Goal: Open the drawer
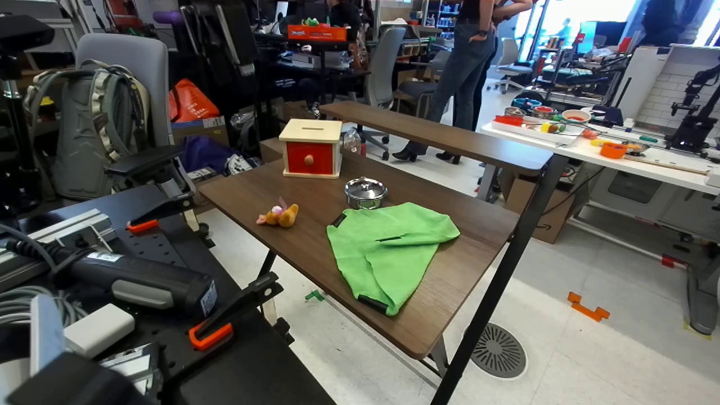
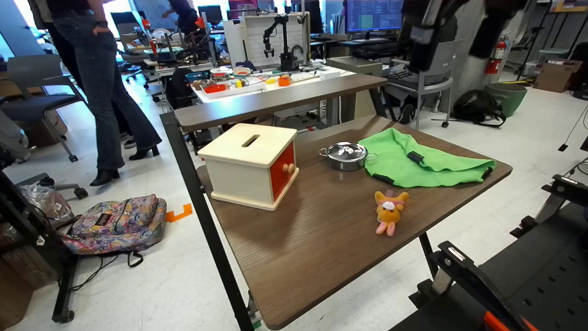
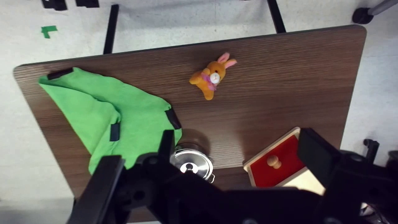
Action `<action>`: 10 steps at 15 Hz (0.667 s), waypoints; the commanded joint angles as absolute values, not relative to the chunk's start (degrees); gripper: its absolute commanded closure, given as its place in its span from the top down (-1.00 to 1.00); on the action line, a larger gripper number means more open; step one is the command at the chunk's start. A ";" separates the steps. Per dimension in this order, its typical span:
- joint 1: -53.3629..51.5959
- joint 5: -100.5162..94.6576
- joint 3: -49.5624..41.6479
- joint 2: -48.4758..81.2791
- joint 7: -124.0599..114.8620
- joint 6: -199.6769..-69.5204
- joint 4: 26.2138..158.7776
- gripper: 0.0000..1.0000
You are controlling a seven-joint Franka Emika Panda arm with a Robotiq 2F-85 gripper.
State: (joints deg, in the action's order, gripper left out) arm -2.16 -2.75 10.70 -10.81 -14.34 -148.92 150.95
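Hanging wide-jawed, well apart from the wooden box [image 2: 239, 177], the gripper [image 2: 450, 59] holds nothing! The box's red drawer [image 1: 319, 153] looks light, rigid; pinch its round, likely slick knob [image 3: 273, 161]!

Red drawer [image 1: 310, 157], cream box [image 2: 248, 167], green cloth [image 1: 394, 253] (black patches [image 3: 114, 132]), brown wood-grained table [image 2: 321, 239]

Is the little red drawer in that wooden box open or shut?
Shut. The red drawer sits fully within the wooden box in both exterior views; only its knob sticks out.
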 commanded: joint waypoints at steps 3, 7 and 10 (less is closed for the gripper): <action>-5.79 20.93 8.10 10.89 8.17 -152.08 137.97 1.00; -3.87 21.72 9.99 13.48 11.16 -150.30 136.67 1.00; -3.00 21.50 10.41 18.08 12.78 -148.69 132.80 1.00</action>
